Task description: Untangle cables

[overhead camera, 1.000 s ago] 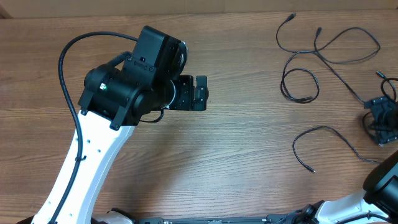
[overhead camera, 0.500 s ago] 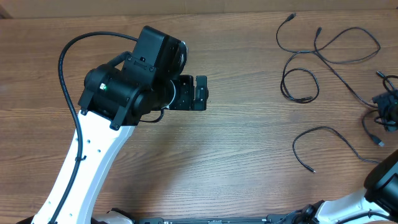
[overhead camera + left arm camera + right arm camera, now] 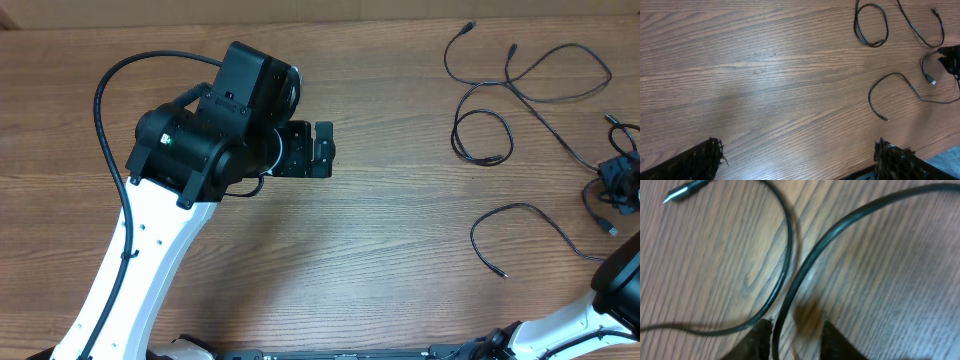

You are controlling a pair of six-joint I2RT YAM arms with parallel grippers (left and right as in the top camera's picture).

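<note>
Several thin black cables lie loose on the right of the wooden table: a loop (image 3: 482,137), a long cord (image 3: 560,75) and a curved one (image 3: 530,212). My right gripper (image 3: 622,185) is low over a cable at the table's right edge. In the right wrist view its fingers (image 3: 795,340) stand a small gap apart with a black cable (image 3: 840,235) running between them, against the left finger. A second cable (image 3: 785,245) with a silvery plug tip (image 3: 675,197) curves beside it. My left gripper (image 3: 322,150) hangs wide open over bare wood, far from the cables (image 3: 900,82).
The left arm's black body (image 3: 215,125) and its thick cable (image 3: 105,110) cover the left-middle of the table (image 3: 380,240). The table's far edge (image 3: 350,22) runs along the top. Part of the near edge shows in the left wrist view.
The right gripper's jaws have narrowed around the cable at the right edge and it has shifted a little towards the far side. The left arm has not moved.
</note>
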